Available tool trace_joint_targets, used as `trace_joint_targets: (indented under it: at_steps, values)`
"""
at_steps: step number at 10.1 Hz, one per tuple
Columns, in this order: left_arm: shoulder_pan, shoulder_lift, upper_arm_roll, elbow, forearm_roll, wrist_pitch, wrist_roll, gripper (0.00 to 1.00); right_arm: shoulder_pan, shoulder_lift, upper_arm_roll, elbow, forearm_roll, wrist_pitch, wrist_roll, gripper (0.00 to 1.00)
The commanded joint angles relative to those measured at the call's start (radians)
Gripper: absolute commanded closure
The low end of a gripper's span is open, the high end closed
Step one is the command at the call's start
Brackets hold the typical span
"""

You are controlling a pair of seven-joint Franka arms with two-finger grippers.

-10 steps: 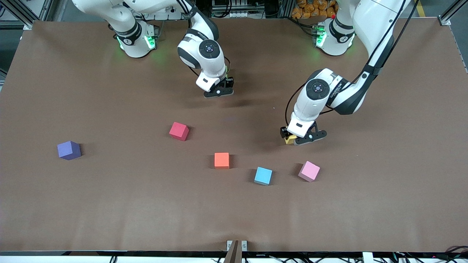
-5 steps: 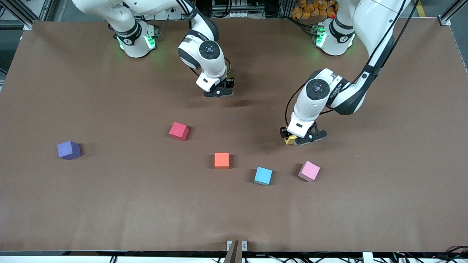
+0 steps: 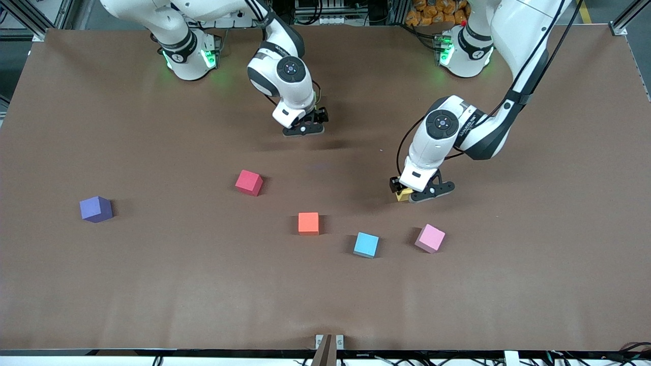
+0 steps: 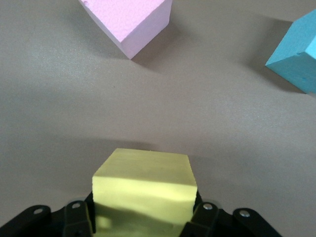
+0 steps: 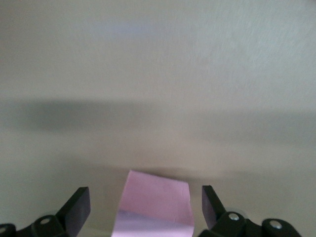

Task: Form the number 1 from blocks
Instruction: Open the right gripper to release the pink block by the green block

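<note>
Now the right gripper [image 5: 143, 207], low over the table's middle near the robots, has just spread its fingers off a pink block [image 5: 154, 205], apparently its placement; the left gripper [image 3: 414, 192] stays clamped on the yellow block [image 4: 144, 190], probably next.
</note>
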Motion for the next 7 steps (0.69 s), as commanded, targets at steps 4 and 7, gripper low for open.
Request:
trace_joint_targets:
  at_steps: [4, 7]
  values:
    - [-0.093, 0.037, 0.000, 0.110, 0.023, -0.003, -0.034, 1.00, -0.111, -0.031, -0.074, 0.236, -0.025, -0.149, -0.146, 0.00]
    - [-0.225, 0.117, 0.000, 0.224, 0.011, -0.017, -0.038, 1.00, -0.233, -0.027, -0.117, 0.329, -0.026, -0.147, -0.253, 0.00]
